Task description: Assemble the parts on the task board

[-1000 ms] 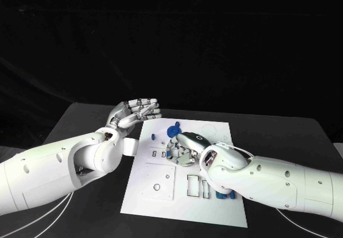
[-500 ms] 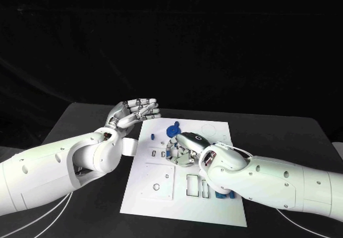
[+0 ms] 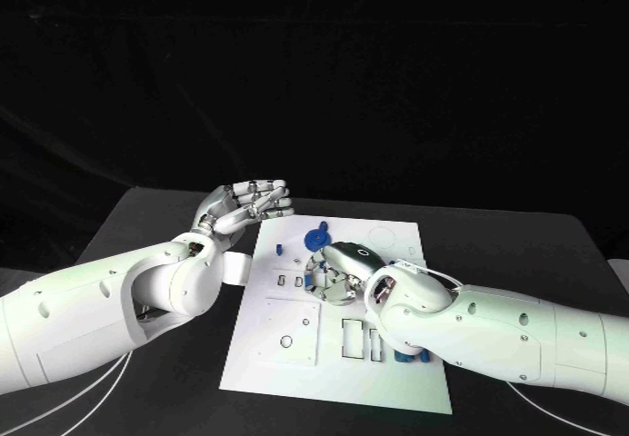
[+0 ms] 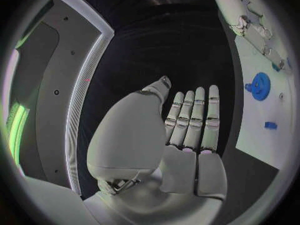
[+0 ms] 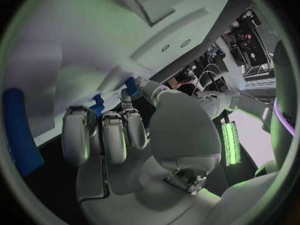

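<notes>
Nothing much had shifted in the last second: the right hand stayed bent over the middle of the task board, whether grasping a part I couldn't tell. The left hand hung released just off the board's far corner. A blue gear stood seated; blue pieces near the edge suggested work remaining.

Board centre blocked by right hand, fingers down beside blue disc. Near edge left unobstructed. Left hand raised off board's left edge.
</notes>
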Robot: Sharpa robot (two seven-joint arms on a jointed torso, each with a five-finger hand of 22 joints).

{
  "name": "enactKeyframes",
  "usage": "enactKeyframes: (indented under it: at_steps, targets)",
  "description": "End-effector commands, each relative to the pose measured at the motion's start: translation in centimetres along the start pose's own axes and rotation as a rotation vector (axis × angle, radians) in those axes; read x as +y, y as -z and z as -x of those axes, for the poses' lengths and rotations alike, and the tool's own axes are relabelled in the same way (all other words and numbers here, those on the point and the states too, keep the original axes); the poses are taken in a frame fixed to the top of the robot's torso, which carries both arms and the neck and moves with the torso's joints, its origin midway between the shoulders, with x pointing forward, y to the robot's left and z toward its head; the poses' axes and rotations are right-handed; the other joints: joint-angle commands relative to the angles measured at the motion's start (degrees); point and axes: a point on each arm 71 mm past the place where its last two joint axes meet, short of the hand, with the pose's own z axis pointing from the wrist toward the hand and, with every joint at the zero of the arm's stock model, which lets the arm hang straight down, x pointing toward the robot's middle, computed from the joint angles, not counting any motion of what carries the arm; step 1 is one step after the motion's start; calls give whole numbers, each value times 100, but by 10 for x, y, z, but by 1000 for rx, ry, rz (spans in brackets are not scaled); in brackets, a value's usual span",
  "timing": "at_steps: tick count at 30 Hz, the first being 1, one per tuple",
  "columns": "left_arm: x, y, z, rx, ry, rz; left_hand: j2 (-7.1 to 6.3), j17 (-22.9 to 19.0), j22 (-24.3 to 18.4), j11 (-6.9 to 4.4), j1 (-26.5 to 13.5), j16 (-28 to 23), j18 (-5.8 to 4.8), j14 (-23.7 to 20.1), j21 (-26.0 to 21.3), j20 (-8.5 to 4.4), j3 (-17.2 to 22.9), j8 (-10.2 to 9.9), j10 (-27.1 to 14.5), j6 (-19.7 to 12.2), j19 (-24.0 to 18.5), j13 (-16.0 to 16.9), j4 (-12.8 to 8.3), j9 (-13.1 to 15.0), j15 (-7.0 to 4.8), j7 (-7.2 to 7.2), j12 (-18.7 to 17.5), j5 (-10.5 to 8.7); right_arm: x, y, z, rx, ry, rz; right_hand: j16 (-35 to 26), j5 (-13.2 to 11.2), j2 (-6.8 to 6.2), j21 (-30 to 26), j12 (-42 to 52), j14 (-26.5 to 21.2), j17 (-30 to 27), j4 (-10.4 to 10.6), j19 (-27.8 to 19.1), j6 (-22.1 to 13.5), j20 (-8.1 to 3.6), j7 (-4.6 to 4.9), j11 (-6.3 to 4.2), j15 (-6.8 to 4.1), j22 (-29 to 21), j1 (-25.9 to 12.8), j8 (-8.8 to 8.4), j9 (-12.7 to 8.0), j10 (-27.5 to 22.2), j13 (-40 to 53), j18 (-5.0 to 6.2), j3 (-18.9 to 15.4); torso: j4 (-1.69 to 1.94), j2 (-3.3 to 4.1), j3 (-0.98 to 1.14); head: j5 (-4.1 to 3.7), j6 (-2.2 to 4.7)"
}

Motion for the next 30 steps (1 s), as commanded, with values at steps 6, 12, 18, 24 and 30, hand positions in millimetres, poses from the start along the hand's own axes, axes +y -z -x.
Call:
enactKeyframes:
  at_steps: [6,12,18,24,30]
  targets:
    - [-1,0,-2,17,10,-4,-19,7,-7,25,-49,-23,80,-4,-24,16,19,-39,26,-11,35,-3,-9,-7,-1,186,-32,-32,2,0,0,-7,11,9,3,-361,-152,-46,-34,492,1029,157,-20,-147,74,20,53,89,544,-184,-101,-26,-38,609,-10,-263,-1,0,4,-1,3]
    - [-1,0,-2,16,9,-3,-19,7,-7,25,-49,-23,80,-4,-24,16,19,-39,26,-11,35,-3,-9,-7,-1,186,-32,-32,2,0,0,-8,10,10,-2,-390,-194,-73,-56,488,1015,228,-32,-192,81,24,59,94,529,-216,-127,-30,-62,587,-3,-405,-3,3,3,-1,4]
    - [-1,0,-2,16,9,-3,-19,7,-7,25,-49,-23,80,-4,-24,16,19,-39,26,-11,35,-3,-9,-7,-1,186,-32,-32,1,1,1,-25,7,13,-4,-389,-199,-82,-61,486,1010,250,-37,-212,82,27,62,96,523,-217,-139,-32,-68,583,-1,-445,-5,-2,3,7,2]
    - [1,-1,1,18,-12,13,-41,14,-13,26,-94,-29,83,9,-19,13,8,-44,30,-7,57,-2,-2,-8,-4,185,-36,-34,-1,10,12,-121,-27,49,-7,-385,-198,-121,-81,484,1002,337,-53,-412,103,75,101,123,501,-166,-246,-67,-95,564,5,-612,-1,-11,5,-8,13]
    - [8,-3,3,102,-97,86,-99,232,62,-115,-634,325,85,677,243,-172,-278,-51,450,23,562,64,324,-5,-196,94,111,-34,-9,25,31,-170,-116,66,-10,-292,-100,-109,-65,482,996,343,-36,-400,122,87,114,141,523,6,-240,-77,-83,579,1,-631,-12,-36,6,3,35]
